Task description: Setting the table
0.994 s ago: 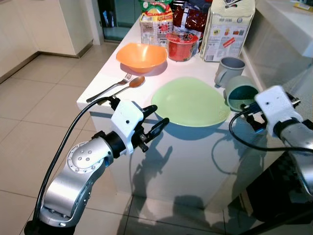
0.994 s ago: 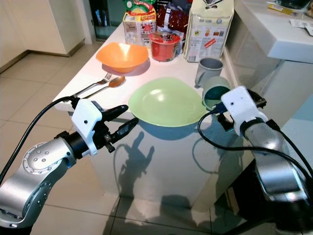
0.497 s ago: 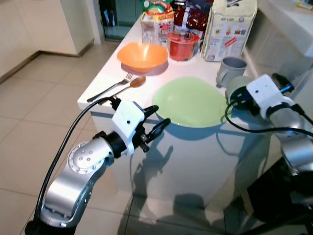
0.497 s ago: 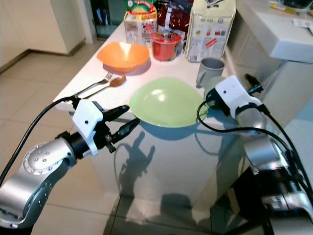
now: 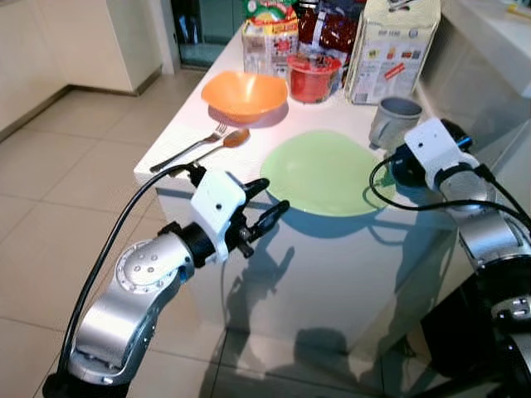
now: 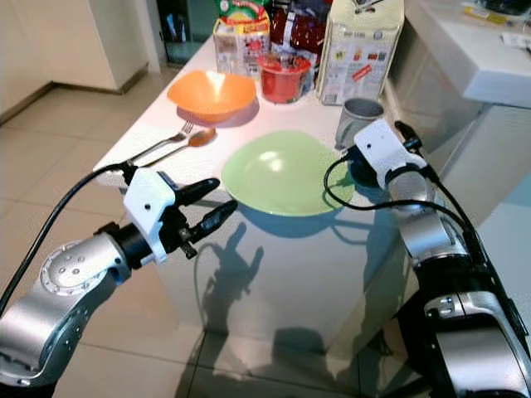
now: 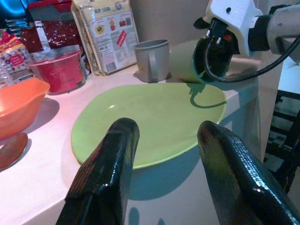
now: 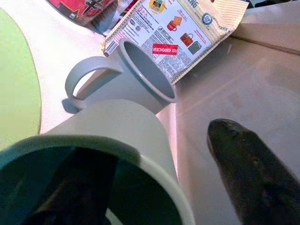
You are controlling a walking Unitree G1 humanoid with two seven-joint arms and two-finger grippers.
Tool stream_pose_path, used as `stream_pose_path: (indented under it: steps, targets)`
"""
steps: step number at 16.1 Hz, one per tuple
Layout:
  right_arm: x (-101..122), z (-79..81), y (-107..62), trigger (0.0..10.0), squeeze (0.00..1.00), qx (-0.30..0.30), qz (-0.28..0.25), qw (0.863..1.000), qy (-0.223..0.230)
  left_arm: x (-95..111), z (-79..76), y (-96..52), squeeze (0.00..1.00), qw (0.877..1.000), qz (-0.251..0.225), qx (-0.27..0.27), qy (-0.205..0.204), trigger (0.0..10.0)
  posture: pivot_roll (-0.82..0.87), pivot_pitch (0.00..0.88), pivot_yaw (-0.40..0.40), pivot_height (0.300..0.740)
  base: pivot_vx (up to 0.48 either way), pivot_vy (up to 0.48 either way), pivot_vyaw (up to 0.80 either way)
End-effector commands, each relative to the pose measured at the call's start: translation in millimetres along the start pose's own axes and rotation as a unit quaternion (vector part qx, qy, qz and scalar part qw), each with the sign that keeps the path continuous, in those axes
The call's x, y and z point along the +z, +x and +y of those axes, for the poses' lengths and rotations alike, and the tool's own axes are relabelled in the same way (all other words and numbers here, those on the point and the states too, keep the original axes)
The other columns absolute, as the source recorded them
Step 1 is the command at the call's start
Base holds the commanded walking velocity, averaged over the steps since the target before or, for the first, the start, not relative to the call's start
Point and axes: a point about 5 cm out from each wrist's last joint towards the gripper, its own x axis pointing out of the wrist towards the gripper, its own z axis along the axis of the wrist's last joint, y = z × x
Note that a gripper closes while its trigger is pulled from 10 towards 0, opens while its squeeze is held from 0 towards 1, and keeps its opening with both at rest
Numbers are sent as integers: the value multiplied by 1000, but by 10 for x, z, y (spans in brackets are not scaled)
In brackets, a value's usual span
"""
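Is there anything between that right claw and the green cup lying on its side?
No. The right gripper is already at the green cup: one black finger reaches inside its mouth, the other finger sits outside its wall. The gray mug stands just beyond, not in between.

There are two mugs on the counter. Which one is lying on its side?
The pale green mug with the dark teal inside, at the right gripper, one finger in its mouth. The grey mug behind it stands upright.
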Motion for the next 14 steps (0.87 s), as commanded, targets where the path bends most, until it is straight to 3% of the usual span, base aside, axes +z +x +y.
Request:
stream_pose_path:
  steps: [1, 14]
  targets:
    - [6, 4, 3, 0, 0, 3, -5, 1000, -4, 36, -1, 5, 0, 1000, -3, -2, 5, 10000, 2, 0, -17, 740, 0, 0, 0]
    - [17, 111, -246, 0, 0, -4, -4, 1000, -12, 38, -37, 11, 0, 1000, -4, -5, 3, 10000, -6, 0, -11, 740, 0, 0, 0]
